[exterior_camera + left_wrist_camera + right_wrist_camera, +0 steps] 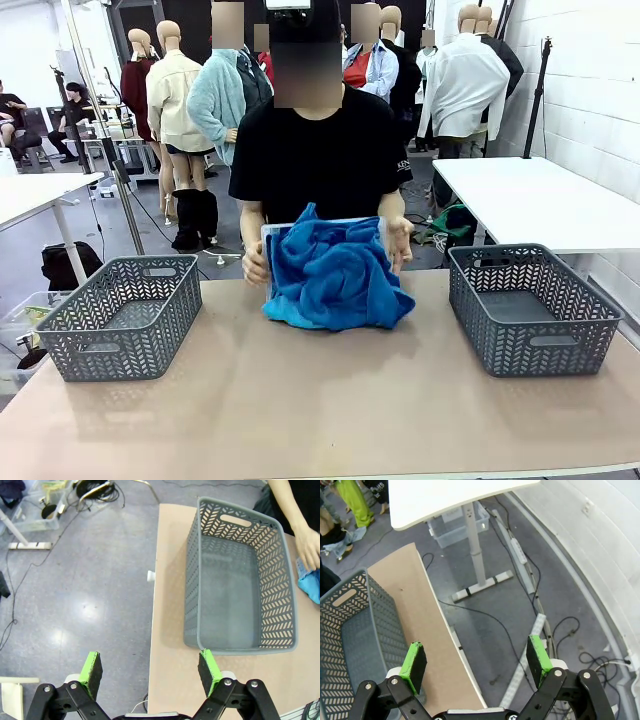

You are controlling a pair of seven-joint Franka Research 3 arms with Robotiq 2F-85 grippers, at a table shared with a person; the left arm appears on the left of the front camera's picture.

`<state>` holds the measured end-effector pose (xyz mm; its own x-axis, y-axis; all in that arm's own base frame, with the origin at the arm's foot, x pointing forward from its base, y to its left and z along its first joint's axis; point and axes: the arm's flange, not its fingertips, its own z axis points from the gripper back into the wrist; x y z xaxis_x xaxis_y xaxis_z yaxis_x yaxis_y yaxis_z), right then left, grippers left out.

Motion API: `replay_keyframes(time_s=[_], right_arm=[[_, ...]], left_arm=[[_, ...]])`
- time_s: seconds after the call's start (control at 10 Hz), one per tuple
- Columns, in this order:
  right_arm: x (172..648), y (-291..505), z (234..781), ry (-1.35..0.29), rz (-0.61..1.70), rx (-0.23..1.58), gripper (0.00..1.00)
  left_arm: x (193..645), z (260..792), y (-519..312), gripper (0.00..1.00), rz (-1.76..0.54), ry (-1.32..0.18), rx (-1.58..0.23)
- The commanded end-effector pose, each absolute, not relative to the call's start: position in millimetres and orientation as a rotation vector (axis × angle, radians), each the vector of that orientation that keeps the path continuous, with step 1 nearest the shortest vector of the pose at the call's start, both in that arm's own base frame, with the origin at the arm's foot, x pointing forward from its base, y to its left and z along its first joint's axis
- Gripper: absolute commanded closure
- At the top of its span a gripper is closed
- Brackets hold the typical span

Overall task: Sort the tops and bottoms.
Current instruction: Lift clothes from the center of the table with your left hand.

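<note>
Heap of bright blue soft-fabric garments [335, 275] sits at the far middle of the tan worktop [320, 410]. It is bunched in a pale tipped basket [268, 232] that is mostly hidden. The person has one hand [255, 265] at one side of the heap and the other hand [400, 243] at the opposite side, both holding the pale basket.

There is a grey perforated plastic basket [110, 355] at the robot's left and a matching grey basket [530, 350] at its right. Both are empty and well apart from the heap.

The left gripper [149, 667] hangs over the worktop edge just beside the left basket, fingers wide apart, nothing between. The right gripper [476, 655] hangs past the right edge, fingers apart, empty.

Risks:
- The pieces look tangled, so a pinch likely lifts several, or drags heap and pale basket together.
- Tops and bottoms can't be told apart in the clump, so a wrong-basket drop is plausible.
- Reaching in beside the hands risks contact.
- Long fabric may drape over a basket rim.
- The light baskets may slide if bumped.
</note>
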<state>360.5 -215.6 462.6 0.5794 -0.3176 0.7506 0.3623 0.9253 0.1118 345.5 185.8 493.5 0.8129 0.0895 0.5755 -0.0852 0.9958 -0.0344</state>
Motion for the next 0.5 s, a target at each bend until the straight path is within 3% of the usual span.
replay_keyframes(time_s=[0.0,0.4], right_arm=[[359.2,-215.7,462.9,-0.857,-0.394,-0.050,0.00],[359.2,-215.7,462.9,-0.857,-0.394,-0.050,0.00]], left_arm=[[343.5,493.5,188.0,0.00,0.082,-0.614,0.004],[343.5,493.5,188.0,0.00,0.082,-0.614,0.004]])
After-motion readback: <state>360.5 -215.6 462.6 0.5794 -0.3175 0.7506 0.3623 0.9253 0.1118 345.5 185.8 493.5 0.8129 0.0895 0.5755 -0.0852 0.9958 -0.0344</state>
